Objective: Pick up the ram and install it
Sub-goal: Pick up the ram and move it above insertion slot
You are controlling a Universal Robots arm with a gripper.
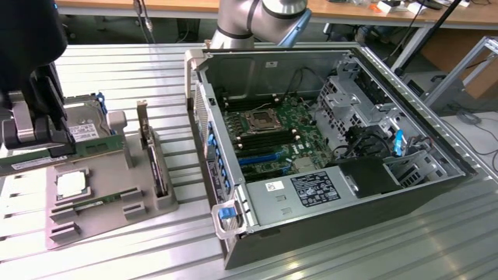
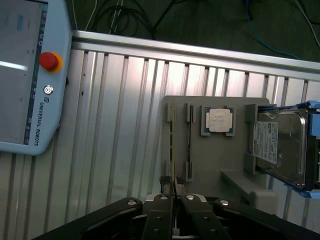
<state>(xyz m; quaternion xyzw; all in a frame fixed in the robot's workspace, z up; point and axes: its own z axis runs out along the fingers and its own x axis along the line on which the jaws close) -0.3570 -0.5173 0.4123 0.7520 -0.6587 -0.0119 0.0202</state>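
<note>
Down front on the exterior view's left, the gripper (image 1: 39, 149) is clamped tight on the ram (image 1: 97, 146), holding the green stick on edge, roughly level, well above the grey fixture tray (image 1: 116, 224). That tray's got a processor chip (image 1: 70, 184) lying flat on it, a hard drive (image 1: 86, 125) behind, and a dark expansion card (image 1: 151, 154) standing up along its side. To the right sits the opened computer case (image 1: 327, 233), its motherboard (image 1: 280, 134) facing up.
</note>
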